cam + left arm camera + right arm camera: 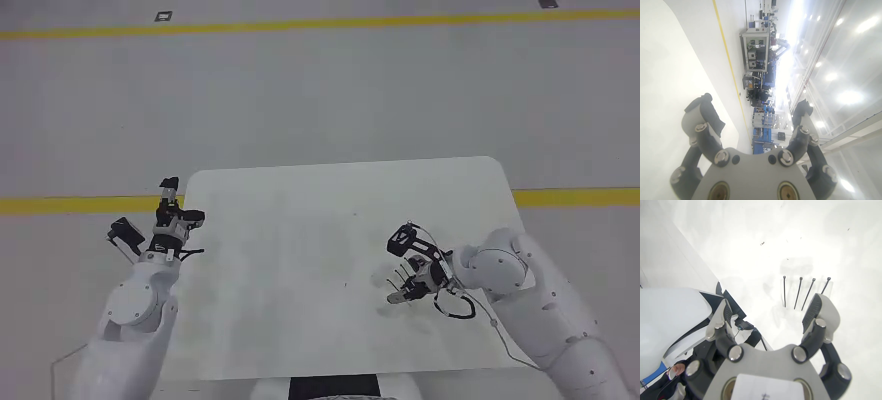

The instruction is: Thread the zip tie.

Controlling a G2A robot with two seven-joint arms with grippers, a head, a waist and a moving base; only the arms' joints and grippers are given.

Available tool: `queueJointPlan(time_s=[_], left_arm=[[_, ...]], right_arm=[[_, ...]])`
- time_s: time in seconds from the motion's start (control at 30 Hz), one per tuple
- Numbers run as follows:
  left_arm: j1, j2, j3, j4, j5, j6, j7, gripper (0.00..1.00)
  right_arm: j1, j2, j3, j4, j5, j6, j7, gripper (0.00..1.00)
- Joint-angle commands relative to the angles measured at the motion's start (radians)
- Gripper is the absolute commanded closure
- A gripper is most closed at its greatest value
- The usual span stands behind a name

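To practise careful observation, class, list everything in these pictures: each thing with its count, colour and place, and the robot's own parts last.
Zip ties: four, black, side by side on the table, just ahead of the right gripper.
Table: one, white, between the arms.
Specks: a few, dark, scattered on the table beyond the ties.
Floor lines: two, yellow, one far beyond the table, one level with its far part.
Cabinet: one, grey, far off in the room.
Left gripper: one, black and grey, open, empty, at the table's left edge.
Right gripper: one, black and grey, open, empty, over the table's right part.
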State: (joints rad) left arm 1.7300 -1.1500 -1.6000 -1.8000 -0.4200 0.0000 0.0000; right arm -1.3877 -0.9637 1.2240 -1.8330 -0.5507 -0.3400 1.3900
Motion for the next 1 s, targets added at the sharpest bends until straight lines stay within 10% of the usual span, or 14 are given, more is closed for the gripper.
queueJointPlan(time_s=[0.0,0.5,0.97], left_arm=[[0.0,0.0,0.0,0.0,0.0,0.0,0.0,0.0],[0.0,0.0,0.0,0.0,0.0,0.0,0.0,0.0],[0.0,0.0,0.0,0.0,0.0,0.0,0.0,0.0]], right_arm=[[0.0,0.0,0.0,0.0,0.0,0.0,0.0,0.0],[0.038,0.001,-0.07,0.062,-0.114,0.093,-0.012,0.0],[0.01,0.011,-0.059,0.028,-0.131,0.034,-0.052,0.0]])
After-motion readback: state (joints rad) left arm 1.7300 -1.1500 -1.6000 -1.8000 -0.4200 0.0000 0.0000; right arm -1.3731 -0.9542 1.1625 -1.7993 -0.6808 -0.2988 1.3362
